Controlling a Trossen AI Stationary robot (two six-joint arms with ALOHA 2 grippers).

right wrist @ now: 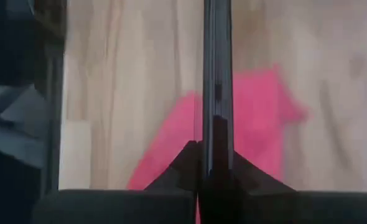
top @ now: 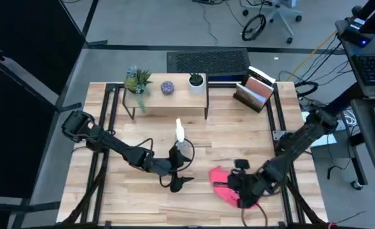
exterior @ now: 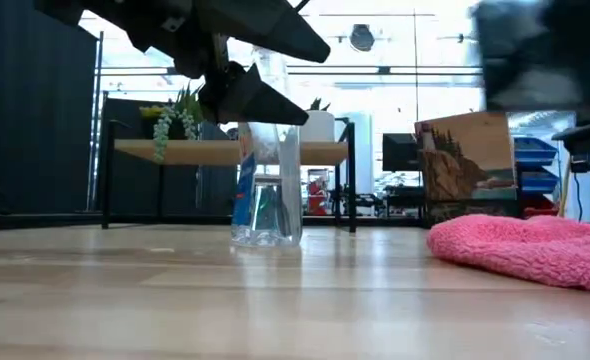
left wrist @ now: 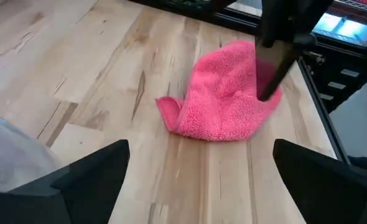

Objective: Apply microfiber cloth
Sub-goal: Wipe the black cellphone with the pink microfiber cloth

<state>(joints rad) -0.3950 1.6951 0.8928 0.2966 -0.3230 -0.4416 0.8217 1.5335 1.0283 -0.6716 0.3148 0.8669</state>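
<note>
The microfiber cloth (top: 224, 187) lies crumpled near the tabletop's front right corner. The right gripper (top: 239, 186) hangs directly over it, clamped on a thin black smartphone (right wrist: 216, 93) held edge-on; the left gripper (top: 180, 178), wide open and empty, waits beside the spray bottle (top: 182, 141), farther away

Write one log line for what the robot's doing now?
left gripper: open, beside bottle | right gripper: holds phone edge-on over cloth

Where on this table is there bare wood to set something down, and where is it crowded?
Free: the near left, in front of the left gripper, and the wood between the wooden shelf and the spray bottle. Crowded: the near right, where the right gripper holds a thin dark object over the microfiber cloth.
</note>
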